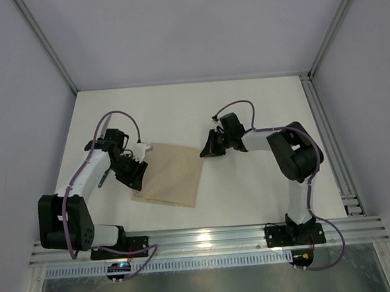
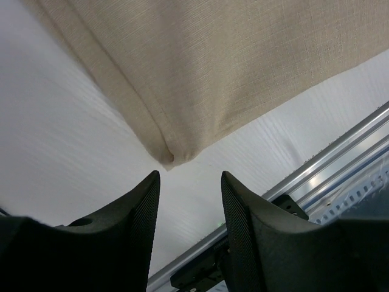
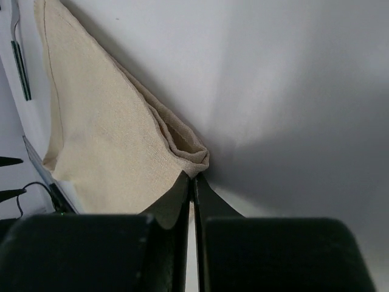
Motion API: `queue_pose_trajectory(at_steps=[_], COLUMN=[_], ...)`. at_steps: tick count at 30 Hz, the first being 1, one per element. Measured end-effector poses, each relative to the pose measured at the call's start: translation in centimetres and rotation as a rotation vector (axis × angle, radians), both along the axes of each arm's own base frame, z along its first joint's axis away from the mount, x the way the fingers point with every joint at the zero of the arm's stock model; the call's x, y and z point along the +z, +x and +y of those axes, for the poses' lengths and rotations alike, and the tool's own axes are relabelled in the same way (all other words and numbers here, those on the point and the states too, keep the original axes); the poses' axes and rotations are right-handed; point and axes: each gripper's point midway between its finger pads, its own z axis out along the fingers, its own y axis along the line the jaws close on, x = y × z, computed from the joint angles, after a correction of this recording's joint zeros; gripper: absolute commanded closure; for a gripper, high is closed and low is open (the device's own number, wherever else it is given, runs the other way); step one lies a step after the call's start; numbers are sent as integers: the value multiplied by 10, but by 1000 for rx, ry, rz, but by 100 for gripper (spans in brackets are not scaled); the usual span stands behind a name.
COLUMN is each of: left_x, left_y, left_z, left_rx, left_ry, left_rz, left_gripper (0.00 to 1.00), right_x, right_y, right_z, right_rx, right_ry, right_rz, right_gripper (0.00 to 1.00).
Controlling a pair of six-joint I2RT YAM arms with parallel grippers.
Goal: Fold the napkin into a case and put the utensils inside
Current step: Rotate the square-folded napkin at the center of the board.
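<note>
Right fingers (image 3: 175, 204) pinch napkin (image 3: 103, 140) corner, fork (image 3: 22, 70) beyond

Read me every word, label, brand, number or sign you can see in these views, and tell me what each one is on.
None can be read.
The napkin is plain cloth, no print or tag showing.
The table, the rail at its near edge and the teal-handled utensil show no lettering either.

The left arm (image 1: 84, 176) and right arm (image 1: 295, 154) are white with black joints, purple cables (image 1: 117, 115) and black ribbed jaws.
</note>
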Motion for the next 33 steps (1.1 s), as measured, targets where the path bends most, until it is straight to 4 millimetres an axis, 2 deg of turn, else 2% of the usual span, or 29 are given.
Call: queue_pose_trajectory(at_steps=[4,7,10,11,14,17,18,20,22,25,27,30,33], left_x=[13,15,8,6,-1,-5,-5,-6,-9,-14,-16,-21,-24], left_y=[17,25,29,30,33,38,41,46,50,53,54,55,57], left_z=[-6,-9,-13,-16,-26,-36,-39,-42,-43,-45,-46,-47,-47], left_rx=[-12,-21,-46,-59,-109,-141,-144,-134,-125,-119,-123,-123,-118], left_ry=[-31,-44,-46,-46,-43,-40,-43,-48,-50,-45,-38,-30,-30], left_rz=[-59,-76,-72,-70,-73,-93,-103,-116,-119,-115,-115,-114,-114], left_gripper=[52,51,50,50,49,49,49,49,49,50,51,54,61], right_x=[0,4,-5,-4,2,10,16,35,59,99,114,117,98], right_y=[-37,-70,-115,-124,-136,-143,-142,-132,-112,-64,-29,22,62], right_z=[-55,-81,-98,-101,-109,-119,-123,-126,-122,-100,-81,-53,-27], right_rx=[-134,-195,-220,-225,-234,-229,-221,-195,-164,-91,-37,33,92], right_ry=[-66,-86,-93,-86,-96,-153,-181,-235,-254,-258,-254,-257,-265], right_rz=[21,-5,19,22,15,9,-5,-42,-109,-221,-271,-312,-309], right_gripper=[96,95,82,73,53,43,43,43,44,50,51,52,54])
